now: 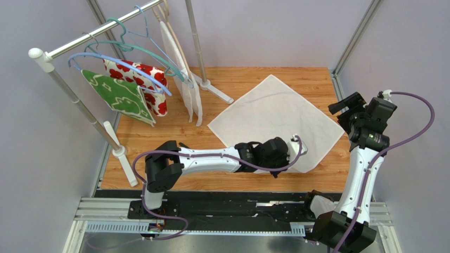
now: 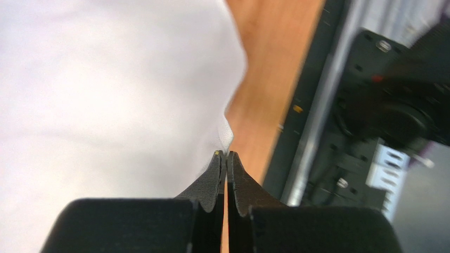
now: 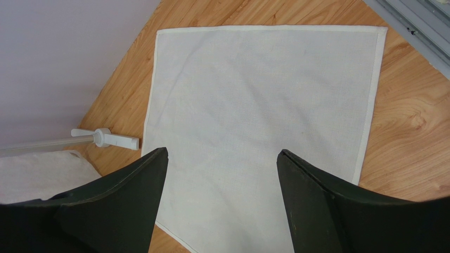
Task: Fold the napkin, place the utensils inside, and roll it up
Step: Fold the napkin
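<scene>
Right now your left arm is reaching across the wooden table (image 1: 158,142) to the near corner of the napkin (image 1: 274,113), which is lying flat and unfolded, turned like a diamond, at the middle-right of the table. Your left tool (image 2: 225,154) is sitting fully closed, its two jaws pressing together, and the tips are meeting right at the napkin's hem, where a small pucker of cloth is standing up. Whether any cloth is actually caught between them, you cannot tell from the wrist view. That near corner is looking slightly raised in the top view.

Your right tool (image 3: 222,153) is hanging above the napkin's right side with its jaws spread wide, and it is holding nothing. Its wrist camera is looking down on bare cloth and on the napkin's hemmed edges.

At the far left, a clothes rail (image 1: 95,34) is carrying hangers with a red-flowered cloth (image 1: 138,74), a green patterned cloth (image 1: 119,97) and a white textured cloth (image 1: 187,79), all hanging well apart from the napkin.
</scene>
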You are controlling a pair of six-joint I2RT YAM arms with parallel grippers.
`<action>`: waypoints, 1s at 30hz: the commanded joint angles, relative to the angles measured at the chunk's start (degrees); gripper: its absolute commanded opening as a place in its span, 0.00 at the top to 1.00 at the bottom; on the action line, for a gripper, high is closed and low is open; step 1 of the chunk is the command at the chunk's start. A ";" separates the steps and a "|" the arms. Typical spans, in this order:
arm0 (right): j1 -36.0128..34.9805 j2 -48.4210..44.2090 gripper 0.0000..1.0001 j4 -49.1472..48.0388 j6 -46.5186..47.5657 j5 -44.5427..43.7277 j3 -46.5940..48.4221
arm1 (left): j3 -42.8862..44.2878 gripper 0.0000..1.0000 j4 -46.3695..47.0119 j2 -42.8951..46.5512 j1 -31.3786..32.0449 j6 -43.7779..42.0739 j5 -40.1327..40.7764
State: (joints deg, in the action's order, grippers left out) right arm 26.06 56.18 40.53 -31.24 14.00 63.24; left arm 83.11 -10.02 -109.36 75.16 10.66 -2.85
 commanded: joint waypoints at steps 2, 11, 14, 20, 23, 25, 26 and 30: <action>0.30 -1.16 0.20 -5.17 0.40 2.60 -2.50 | 8.20 1.00 -1.32 -3.91 -7.20 -7.48 6.90; -1.19 -1.08 0.21 -14.42 1.45 7.98 -18.13 | 19.27 1.00 0.18 -15.42 -16.09 -13.37 -0.12; -3.29 0.67 0.22 -16.79 1.54 6.66 -21.31 | 21.21 1.00 1.58 -18.24 -17.67 -14.96 -4.08; -15.23 9.45 0.23 -16.90 3.91 -2.30 -19.83 | 28.50 0.75 -2.97 -22.82 -20.39 -11.72 -3.40; -20.43 13.06 0.24 -17.85 1.02 -4.94 -17.81 | 24.66 0.35 -1.86 -17.05 -22.50 -5.49 0.12; -21.58 14.91 0.27 -19.08 -1.44 -5.04 -16.84 | 18.77 0.22 -1.05 -10.13 -23.21 -4.51 2.76; -21.93 15.79 0.28 -19.35 -3.10 -4.86 -16.49 | 16.84 0.20 -1.31 -7.65 -23.82 -4.42 2.76; -25.61 22.19 0.30 -21.46 -6.37 -4.42 -14.47 | 6.04 0.05 -4.73 3.78 -24.53 -5.20 9.52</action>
State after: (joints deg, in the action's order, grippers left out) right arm 3.27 74.19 24.14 -33.01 11.38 45.15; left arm 94.78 -13.56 -119.52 51.77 4.16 0.23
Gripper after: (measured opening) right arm 0.701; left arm 0.935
